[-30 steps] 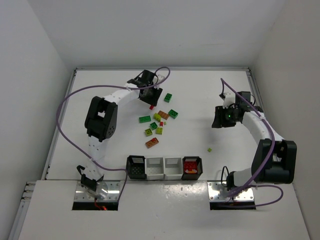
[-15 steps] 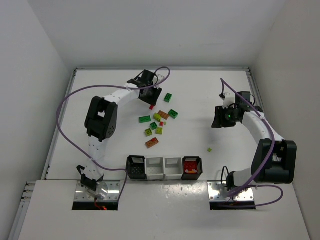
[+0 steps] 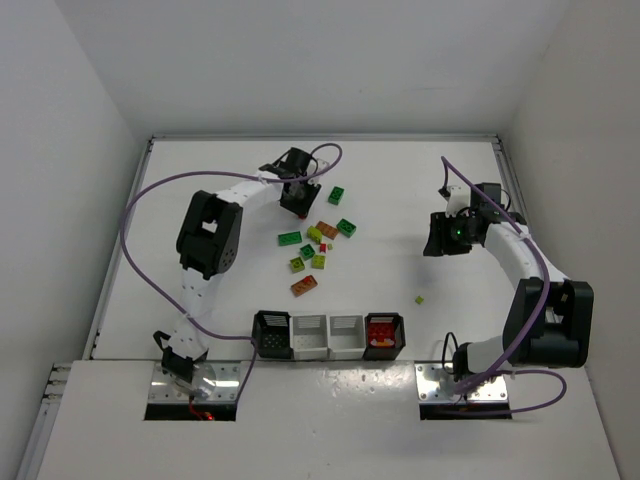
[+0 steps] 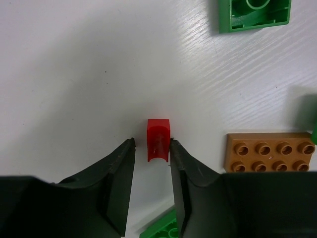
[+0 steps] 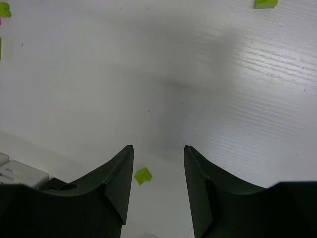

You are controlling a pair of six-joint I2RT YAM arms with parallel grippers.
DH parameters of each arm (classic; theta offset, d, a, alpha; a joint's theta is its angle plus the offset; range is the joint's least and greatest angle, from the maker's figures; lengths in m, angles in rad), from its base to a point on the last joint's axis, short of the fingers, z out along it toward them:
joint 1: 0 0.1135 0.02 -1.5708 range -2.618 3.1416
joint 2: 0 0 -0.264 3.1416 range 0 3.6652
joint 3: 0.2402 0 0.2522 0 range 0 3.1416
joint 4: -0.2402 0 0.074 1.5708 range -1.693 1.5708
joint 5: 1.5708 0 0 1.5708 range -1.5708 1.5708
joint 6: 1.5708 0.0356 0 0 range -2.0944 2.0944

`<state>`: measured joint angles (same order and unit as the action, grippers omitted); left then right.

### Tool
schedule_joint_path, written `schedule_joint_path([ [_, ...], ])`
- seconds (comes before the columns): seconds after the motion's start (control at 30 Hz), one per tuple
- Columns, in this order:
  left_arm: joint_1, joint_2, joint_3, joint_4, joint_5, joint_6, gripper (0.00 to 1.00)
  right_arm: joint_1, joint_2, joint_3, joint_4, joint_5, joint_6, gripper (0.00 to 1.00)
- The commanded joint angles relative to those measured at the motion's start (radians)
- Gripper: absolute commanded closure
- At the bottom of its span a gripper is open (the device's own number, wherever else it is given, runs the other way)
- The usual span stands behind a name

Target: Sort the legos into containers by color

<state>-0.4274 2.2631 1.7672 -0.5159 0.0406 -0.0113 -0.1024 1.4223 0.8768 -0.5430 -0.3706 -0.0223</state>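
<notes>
My left gripper [image 4: 151, 144] is low over the table with its jaws narrowly apart on either side of a small red lego [image 4: 158, 139]. The right finger touches it and a thin gap shows on the left. In the top view that gripper [image 3: 299, 200] is at the far edge of the lego cluster. My right gripper [image 5: 158, 148] is open and empty above the table, with a tiny yellow-green lego [image 5: 143, 175] near its left finger. The four containers stand in a row: black [image 3: 272, 335], white [image 3: 309, 337], white [image 3: 346, 337], and black [image 3: 384, 322] holding red pieces.
An orange-brown lego [image 4: 271, 151] and a dark green one [image 4: 255, 15] lie to the right of my left gripper, another green one [image 4: 161, 228] under it. More loose legos are scattered at the table's centre [image 3: 318, 261]. A purple cable [image 3: 140, 205] loops beside the left arm.
My left arm has shifted slightly right and its wrist has turned and come down over the small red lego. The right arm has not moved.
</notes>
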Motion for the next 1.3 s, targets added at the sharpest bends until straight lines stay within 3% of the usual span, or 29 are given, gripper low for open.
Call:
schedule_joint_path([
  [0.0,0.007,0.019,0.035,0.007,-0.015,0.008,0.6,-0.003,-0.016,0.001,0.014,-0.021,-0.007,0.54],
  [0.13,-0.002,0.019,0.035,0.007,-0.047,0.008,0.64,-0.003,-0.016,-0.009,0.014,-0.011,-0.007,0.54],
  [0.27,-0.011,0.007,0.025,0.007,-0.038,0.017,0.78,-0.003,-0.016,-0.009,0.014,-0.011,-0.007,0.54],
  [0.47,-0.011,-0.161,-0.084,0.027,0.016,0.039,0.87,-0.003,-0.036,-0.019,0.014,-0.011,-0.016,0.54],
  [0.67,-0.025,-0.408,-0.149,-0.021,0.171,0.1,0.88,-0.003,-0.036,-0.019,0.014,-0.011,-0.016,0.54],
  [0.87,-0.166,-0.572,-0.293,-0.166,0.321,0.227,0.91,-0.003,-0.026,-0.01,0.003,-0.024,-0.016,0.54],
  [1.03,-0.355,-0.735,-0.451,-0.153,0.351,0.182,0.95,-0.003,-0.017,0.001,0.003,-0.033,-0.005,0.54],
  [1.27,-0.545,-0.758,-0.494,-0.141,0.329,0.182,0.99,-0.013,-0.017,0.001,0.003,0.019,0.013,0.51],
])
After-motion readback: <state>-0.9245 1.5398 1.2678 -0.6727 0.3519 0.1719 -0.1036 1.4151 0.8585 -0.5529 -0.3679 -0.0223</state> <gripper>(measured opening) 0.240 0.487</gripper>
